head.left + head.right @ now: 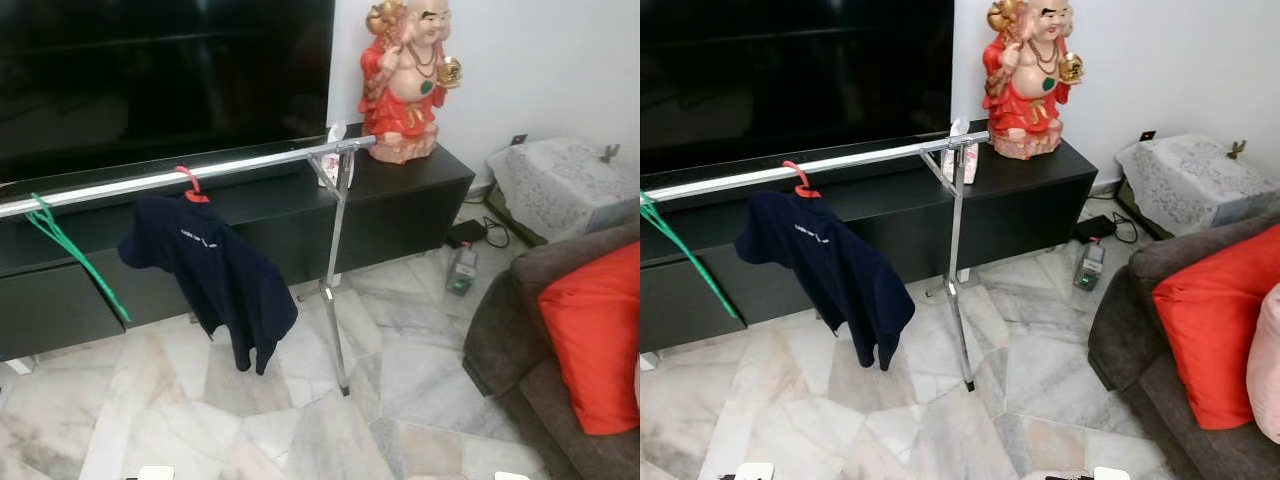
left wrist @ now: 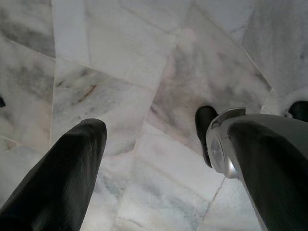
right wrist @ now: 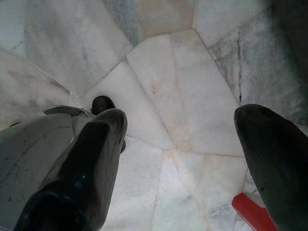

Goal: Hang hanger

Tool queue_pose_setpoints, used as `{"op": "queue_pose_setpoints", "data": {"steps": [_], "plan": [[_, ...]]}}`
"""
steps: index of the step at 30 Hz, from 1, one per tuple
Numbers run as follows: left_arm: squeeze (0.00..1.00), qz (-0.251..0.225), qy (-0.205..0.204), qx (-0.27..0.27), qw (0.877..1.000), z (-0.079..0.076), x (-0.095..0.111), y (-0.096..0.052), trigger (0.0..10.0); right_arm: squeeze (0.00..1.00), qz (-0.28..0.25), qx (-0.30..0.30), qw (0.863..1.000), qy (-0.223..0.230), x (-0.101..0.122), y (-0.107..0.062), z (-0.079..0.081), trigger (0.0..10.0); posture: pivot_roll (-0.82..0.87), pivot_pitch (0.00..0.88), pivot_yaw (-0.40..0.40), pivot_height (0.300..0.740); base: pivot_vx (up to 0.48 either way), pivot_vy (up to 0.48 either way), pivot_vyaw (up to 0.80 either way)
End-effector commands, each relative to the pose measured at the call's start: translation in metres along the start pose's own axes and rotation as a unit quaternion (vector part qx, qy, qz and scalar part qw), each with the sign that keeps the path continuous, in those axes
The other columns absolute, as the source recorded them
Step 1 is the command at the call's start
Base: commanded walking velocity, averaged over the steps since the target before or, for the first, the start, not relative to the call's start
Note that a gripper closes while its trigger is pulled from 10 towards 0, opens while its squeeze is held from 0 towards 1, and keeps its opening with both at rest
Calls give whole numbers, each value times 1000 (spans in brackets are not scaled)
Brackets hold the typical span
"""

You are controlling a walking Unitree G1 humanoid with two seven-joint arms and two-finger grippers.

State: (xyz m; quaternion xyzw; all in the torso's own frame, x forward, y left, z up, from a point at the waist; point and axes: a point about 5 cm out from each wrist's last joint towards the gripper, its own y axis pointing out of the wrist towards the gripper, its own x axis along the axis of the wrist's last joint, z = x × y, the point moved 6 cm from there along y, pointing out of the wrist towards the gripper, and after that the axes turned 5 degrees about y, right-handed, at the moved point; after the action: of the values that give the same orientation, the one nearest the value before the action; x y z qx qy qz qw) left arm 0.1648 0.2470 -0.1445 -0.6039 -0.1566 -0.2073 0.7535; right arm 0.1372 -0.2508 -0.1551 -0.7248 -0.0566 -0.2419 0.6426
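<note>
A silver clothes rail (image 1: 200,172) runs across in front of the TV cabinet, held up by a chrome stand (image 1: 335,260). A red hanger (image 1: 190,184) hangs on the rail with a navy shirt (image 1: 215,275) draped from it. An empty green hanger (image 1: 70,250) hangs on the rail further left. My left gripper (image 2: 168,159) hangs open over the marble floor, nothing between its fingers. My right gripper (image 3: 185,144) is also open and empty, pointing down at the floor.
A black TV cabinet (image 1: 410,200) with a large TV (image 1: 160,70) stands behind the rail. A red figurine (image 1: 405,80) sits on its right end. A brown sofa with a red cushion (image 1: 595,340) is at the right. Marble floor (image 1: 300,420) lies in front.
</note>
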Motion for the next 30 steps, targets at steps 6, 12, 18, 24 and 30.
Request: {"op": "queue_pose_setpoints", "data": {"steps": [6,12,18,24,30], "plan": [[0,7,11,-5,1000,-1,-3,0,10000,0,-4,-2,1000,8,2,0,-1,10000,-40,0,-30,740,0,240,-664],[0,9,6,-8,1000,-1,-2,0,10000,0,-4,-2,1000,9,2,0,0,10000,-37,0,-30,740,0,240,-664],[0,8,8,-11,1000,-2,-2,0,10000,0,-4,-1,1000,11,3,0,1,10000,-36,0,-28,740,0,141,-665],[0,3,12,-12,1000,-2,0,0,10000,0,-5,0,1000,12,3,0,2,10000,-35,0,-27,740,0,129,-667],[0,4,8,-13,1000,-2,0,0,10000,0,-4,1,1000,12,3,0,2,10000,-35,0,-27,740,0,320,-663]]}}
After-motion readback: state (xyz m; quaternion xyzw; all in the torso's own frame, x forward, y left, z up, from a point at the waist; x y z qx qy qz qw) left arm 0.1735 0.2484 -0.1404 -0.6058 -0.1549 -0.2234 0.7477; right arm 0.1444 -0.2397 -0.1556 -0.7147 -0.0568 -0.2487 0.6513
